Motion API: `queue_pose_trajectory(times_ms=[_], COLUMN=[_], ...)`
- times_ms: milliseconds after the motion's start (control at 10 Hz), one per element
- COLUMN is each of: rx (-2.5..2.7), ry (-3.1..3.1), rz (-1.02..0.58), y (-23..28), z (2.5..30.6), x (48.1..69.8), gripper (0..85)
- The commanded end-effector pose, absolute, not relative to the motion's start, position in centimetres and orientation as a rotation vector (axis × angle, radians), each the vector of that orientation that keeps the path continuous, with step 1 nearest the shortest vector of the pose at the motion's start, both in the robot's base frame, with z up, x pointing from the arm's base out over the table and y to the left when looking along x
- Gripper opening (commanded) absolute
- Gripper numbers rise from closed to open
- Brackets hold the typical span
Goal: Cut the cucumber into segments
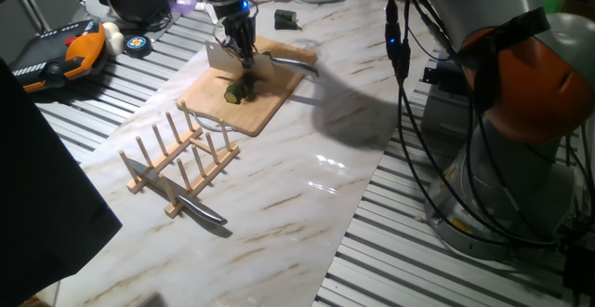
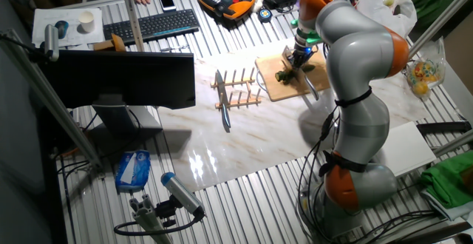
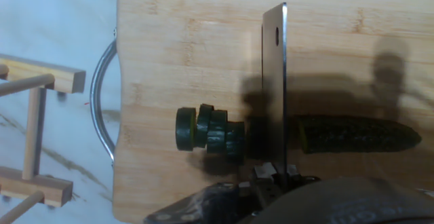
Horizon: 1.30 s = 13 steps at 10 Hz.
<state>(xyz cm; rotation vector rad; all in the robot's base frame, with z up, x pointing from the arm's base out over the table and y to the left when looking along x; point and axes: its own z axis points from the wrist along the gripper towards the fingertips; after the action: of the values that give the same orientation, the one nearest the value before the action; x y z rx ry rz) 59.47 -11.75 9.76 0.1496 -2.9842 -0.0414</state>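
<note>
On the marble table [image 1: 307, 186], at the near left in one fixed view, a wooden rack [image 1: 177, 158] stands with a knife [image 1: 181, 195] lying across its near rail. Just right of and beyond the rack lies the wooden board [image 1: 270, 102], its metal handle [image 3: 102, 108] facing the rack in the hand view.

Seen from the hand, the segments [image 3: 209, 130] sit on the left part of the board, several short dark green rounds pressed together in a row. Right of them a cleaver [image 3: 274, 81] stands edge-down across the board, its blade upright with a hole near the far tip. Right of the blade, the cucumber [image 3: 356, 136] lies flat, long and dark, its left end next to the blade.

The gripper [image 1: 237, 42] hangs over the board and is clenched on the cleaver; the handle sticks out sideways past the board's right edge in the fixed view. At the bottom edge of the hand view, the fingers are mostly hidden.

Farther right and far across the table, a small dark green stub [image 1: 285, 18] lies apart from the board.
</note>
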Motion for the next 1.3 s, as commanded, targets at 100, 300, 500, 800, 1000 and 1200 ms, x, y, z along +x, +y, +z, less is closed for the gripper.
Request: queue_pose_trajectory(times_ms=[100,300,500,800,1000,1200], rx=[0.145,0.138,0.138,0.136,0.131,0.131], ry=[-2.986,-2.985,-2.985,-2.98,-2.977,-2.976], rz=[-0.042,-0.037,-0.037,-0.037,-0.035,-0.037], y=[-11.8,-11.8,-11.8,-11.7,-11.7,-11.7], z=[9.0,8.9,8.5,8.3,8.2,7.9], x=[59.5,59.6,59.7,59.8,59.9,59.9], gripper=[0.7,0.7,0.7,0.7,0.7,0.7])
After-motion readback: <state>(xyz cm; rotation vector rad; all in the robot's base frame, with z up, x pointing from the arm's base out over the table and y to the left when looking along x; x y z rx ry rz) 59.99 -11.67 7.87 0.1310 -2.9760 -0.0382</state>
